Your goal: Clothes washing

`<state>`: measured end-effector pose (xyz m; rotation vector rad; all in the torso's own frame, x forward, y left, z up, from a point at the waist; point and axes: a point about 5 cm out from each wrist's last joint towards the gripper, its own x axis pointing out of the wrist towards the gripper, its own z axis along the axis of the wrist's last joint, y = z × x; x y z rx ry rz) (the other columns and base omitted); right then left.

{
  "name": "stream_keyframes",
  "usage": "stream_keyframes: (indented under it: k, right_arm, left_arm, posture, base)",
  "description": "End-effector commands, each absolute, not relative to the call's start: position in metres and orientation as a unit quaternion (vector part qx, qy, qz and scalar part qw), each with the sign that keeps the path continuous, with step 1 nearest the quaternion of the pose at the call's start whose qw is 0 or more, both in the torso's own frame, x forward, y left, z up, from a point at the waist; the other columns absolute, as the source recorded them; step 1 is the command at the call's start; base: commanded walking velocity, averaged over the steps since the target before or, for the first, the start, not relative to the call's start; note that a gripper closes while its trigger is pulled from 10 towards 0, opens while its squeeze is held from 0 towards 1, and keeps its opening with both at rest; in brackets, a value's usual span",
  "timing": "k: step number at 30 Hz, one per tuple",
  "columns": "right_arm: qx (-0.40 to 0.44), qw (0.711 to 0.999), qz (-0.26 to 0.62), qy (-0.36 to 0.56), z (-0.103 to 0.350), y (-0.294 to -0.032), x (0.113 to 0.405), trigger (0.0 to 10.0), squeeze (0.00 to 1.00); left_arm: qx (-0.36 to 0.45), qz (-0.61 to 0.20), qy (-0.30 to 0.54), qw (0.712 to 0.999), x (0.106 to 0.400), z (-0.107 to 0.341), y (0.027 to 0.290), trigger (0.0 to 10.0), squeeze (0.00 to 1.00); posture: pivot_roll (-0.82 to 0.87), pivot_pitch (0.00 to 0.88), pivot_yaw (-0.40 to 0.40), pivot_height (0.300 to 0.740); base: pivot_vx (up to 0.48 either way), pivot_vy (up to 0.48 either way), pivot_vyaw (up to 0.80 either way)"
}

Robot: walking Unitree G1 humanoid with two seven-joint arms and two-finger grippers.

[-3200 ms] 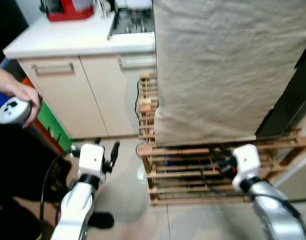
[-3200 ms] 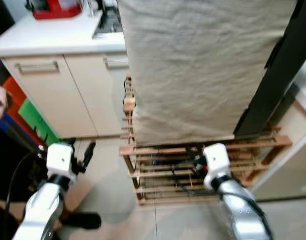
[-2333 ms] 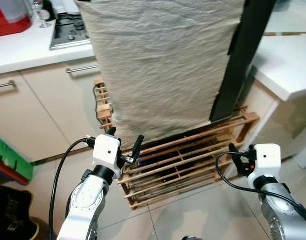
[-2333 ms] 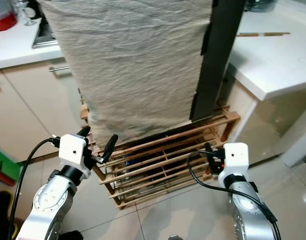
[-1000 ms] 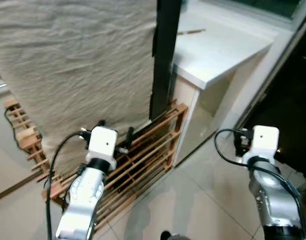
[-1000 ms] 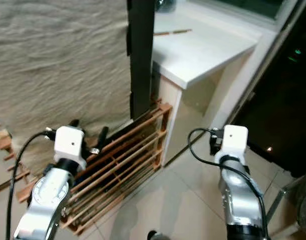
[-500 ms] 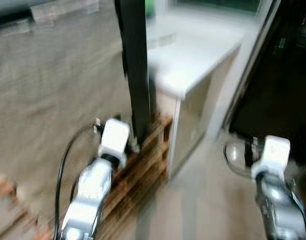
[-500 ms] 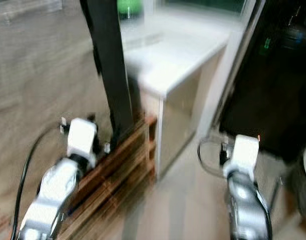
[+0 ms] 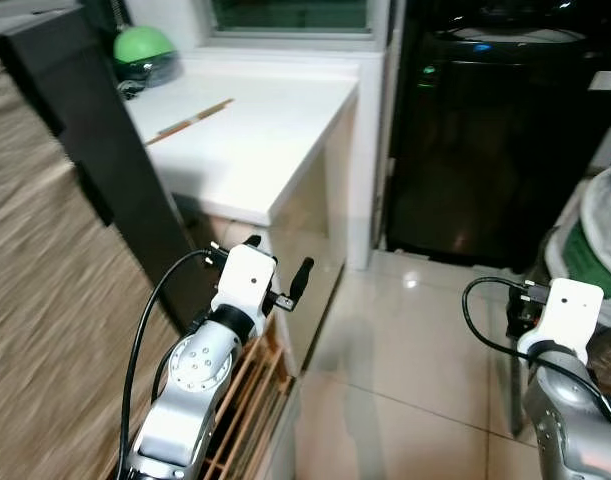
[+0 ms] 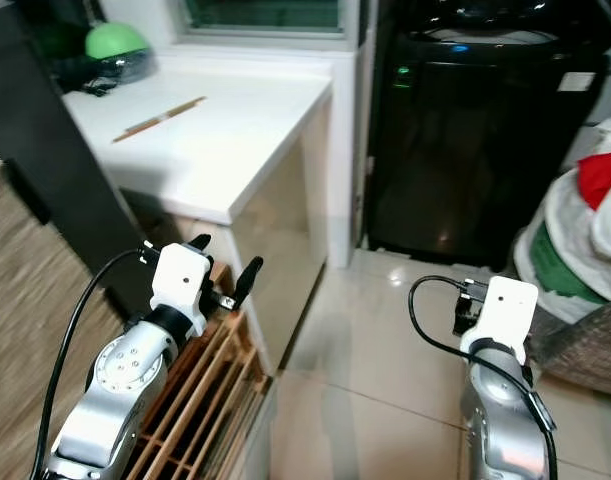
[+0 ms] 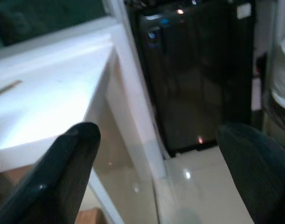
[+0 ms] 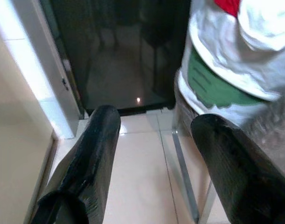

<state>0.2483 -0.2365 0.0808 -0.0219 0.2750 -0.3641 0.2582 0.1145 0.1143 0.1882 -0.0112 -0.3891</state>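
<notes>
approach step, nothing picked up. washer upper right of frame, laundry pile at right edge. left pincer and right pincer both spread wide, empty. next: close in on the pile, grab clothes.

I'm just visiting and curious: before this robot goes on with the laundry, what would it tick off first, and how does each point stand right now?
1. Washing machine in sight: ok, the black machine stands ahead, a small light lit on its top edge.
2. Laundry found: ok, a pile of clothes sits to the robot's right.
3. Floor up to the machine free: ok, bare tiles.
4. Left gripper free: ok, open, holding nothing.
5. Right gripper free: ok, open, holding nothing, facing the pile.
6. Machine lid open: cannot tell from here.
</notes>
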Motion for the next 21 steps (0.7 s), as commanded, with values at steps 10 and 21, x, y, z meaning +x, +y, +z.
stream_keyframes:
  k: [10,21]
  right_arm:
    - [-0.024,0.996,-0.074,0.038,0.132,-0.196,0.277,10.0,0.0]
    - [-0.016,1.0,-0.005,0.016,0.163,-0.158,0.311,10.0,0.0]
  left_arm:
    - [0.05,-0.109,-0.048,0.992,0.278,0.144,0.136,10.0,0.0]
    - [0.054,-0.049,-0.054,0.996,0.286,0.162,0.152,10.0,0.0]
  posture:
    - [-0.09,0.0,0.057,0.74]
    - [-0.04,0.0,0.008,0.74]
  base:
    - [0.295,0.0,-0.45]
    - [0.3,0.0,0.0]
